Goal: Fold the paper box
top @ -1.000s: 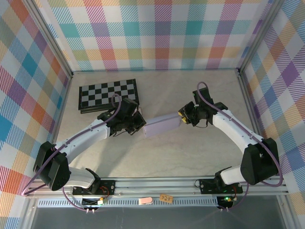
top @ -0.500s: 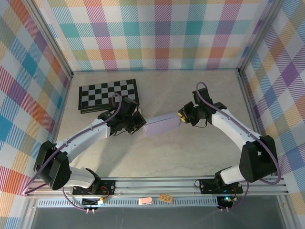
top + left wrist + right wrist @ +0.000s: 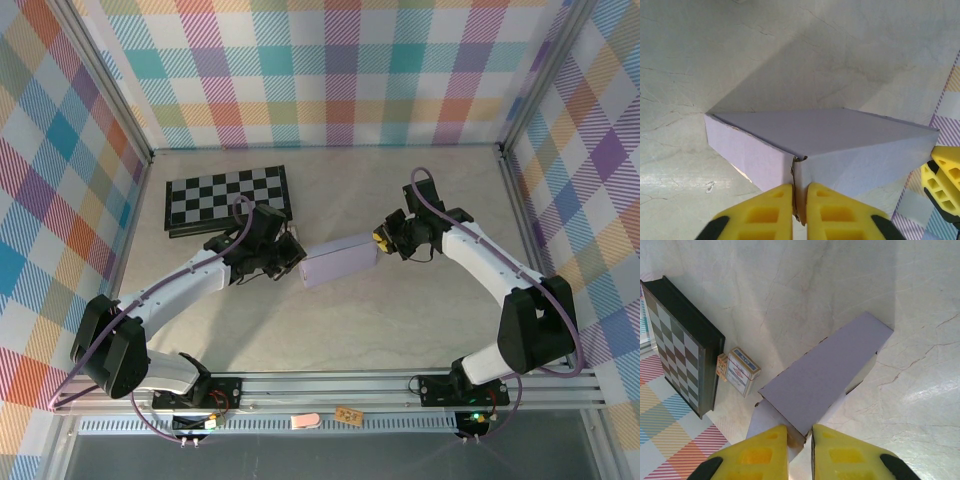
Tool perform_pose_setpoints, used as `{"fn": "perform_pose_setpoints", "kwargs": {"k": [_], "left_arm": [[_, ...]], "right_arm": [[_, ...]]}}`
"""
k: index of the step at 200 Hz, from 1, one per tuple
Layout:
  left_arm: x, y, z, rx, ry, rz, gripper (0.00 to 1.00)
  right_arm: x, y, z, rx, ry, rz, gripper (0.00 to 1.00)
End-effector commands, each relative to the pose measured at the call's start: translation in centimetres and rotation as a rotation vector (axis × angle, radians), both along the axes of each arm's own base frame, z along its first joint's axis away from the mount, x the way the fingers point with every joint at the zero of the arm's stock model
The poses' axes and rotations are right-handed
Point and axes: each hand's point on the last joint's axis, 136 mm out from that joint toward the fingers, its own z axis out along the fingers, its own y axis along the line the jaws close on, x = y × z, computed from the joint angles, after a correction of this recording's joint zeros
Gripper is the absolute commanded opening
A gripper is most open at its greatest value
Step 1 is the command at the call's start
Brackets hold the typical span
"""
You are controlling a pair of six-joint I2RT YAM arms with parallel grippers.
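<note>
We find the left gripper [image 3: 800, 194] pinched shut on the box [image 3: 840, 136] at one corner; the right gripper [image 3: 800, 434] grips its opposite end.

Checkerboard [image 3: 228, 198] beside card pack [image 3: 741, 371].

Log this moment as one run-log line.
left hand: pinching paper box end | right hand: pinching opposite end | paper box: formed, between both hands | checkerboard: far left

paper box [image 3: 830, 135]: thin lavender card, matt, smooth
table [image 3: 400, 320]: smooth marble-look top, faint sheen
left gripper fingers [image 3: 765, 215]: yellow moulded plastic, matt
checkerboard [image 3: 675, 347]: glossy squares
frame rail [image 3: 330, 385]: brushed metal
</note>
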Motion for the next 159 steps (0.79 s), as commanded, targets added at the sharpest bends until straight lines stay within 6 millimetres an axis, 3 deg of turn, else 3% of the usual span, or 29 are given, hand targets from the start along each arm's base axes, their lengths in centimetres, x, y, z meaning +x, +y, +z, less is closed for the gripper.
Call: {"fn": "perform_pose_setpoints", "kwargs": {"k": [1,41,64,81,115,159], "left_arm": [[-5.6,3.5,-8.9,0.211,0.308,-0.028,0.04],[-4.7,2.8,-8.0,0.193,0.277,-0.031,0.02],[-4.3,2.4,-7.4,0.185,0.263,-0.038,0.02],[-4.0,2.3,-7.1,0.182,0.254,-0.039,0.02],[-3.9,2.2,-7.0,0.176,0.252,-0.035,0.02],[-3.7,2.0,-6.8,0.170,0.240,-0.038,0.02]], "right_arm": [[-8.4,-4.8,-8.2,-0.261,0.414,-0.025,0.17],[-4.8,-3.9,-3.1,-0.274,0.231,0.035,0.23],[-3.6,-3.0,0.1,-0.253,0.164,0.026,0.39],[-3.1,-1.1,2.0,-0.190,0.110,0.004,0.54],[-2.7,3.5,2.3,-0.051,0.159,-0.056,0.75],[-1.1,6.7,0.5,-0.048,0.243,-0.089,0.83]]}}
